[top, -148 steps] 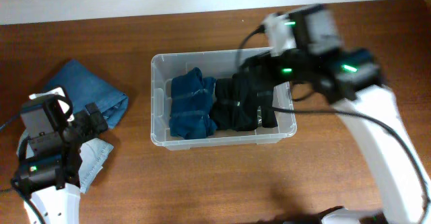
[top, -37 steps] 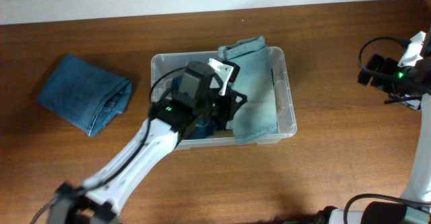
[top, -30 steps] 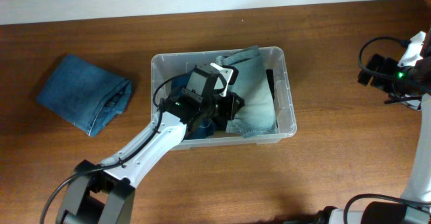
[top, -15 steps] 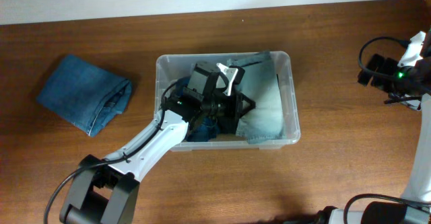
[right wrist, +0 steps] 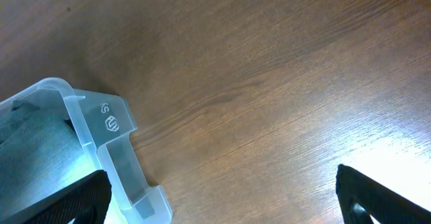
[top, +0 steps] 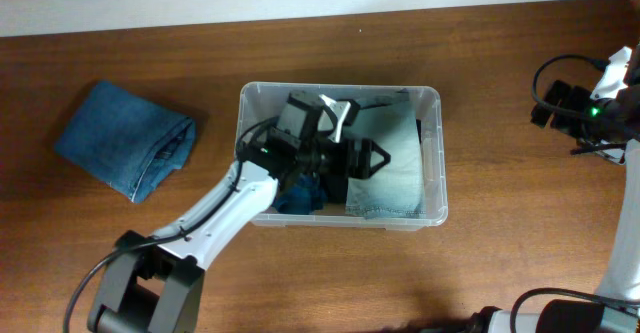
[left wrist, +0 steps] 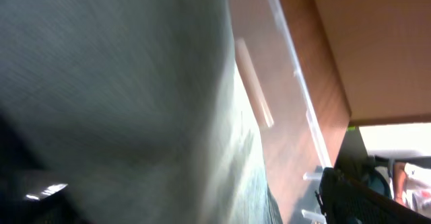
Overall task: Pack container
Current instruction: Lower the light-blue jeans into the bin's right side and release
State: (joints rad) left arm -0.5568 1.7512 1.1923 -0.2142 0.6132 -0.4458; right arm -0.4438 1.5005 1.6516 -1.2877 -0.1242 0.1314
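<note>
The clear container (top: pixel 432 153) stands mid-table. Inside lie a dark blue garment (top: pixel 297 195) at the left and a light blue-green folded garment (top: pixel 392 178) at the right, with a strip of black cloth (top: pixel 385 100) at the far wall. My left gripper (top: pixel 368 158) reaches into the container and is open, its fingers spread over the light garment (left wrist: pixel 135 83), which fills the left wrist view (left wrist: pixel 182 204). The container's wall (left wrist: pixel 289 76) shows beside it. My right gripper (right wrist: pixel 219 204) is open and empty over bare table, right of the container's corner (right wrist: pixel 101 136).
A folded blue denim garment (top: pixel 125 138) lies on the table at the far left. The right arm (top: pixel 590 108) sits at the table's far right edge. The table is brown wood (top: pixel 500 263).
The left gripper moved right inside the container and pressed the light garment down flat. The container slid right and turned square. The right arm has moved from over the container to the table's far right edge.
</note>
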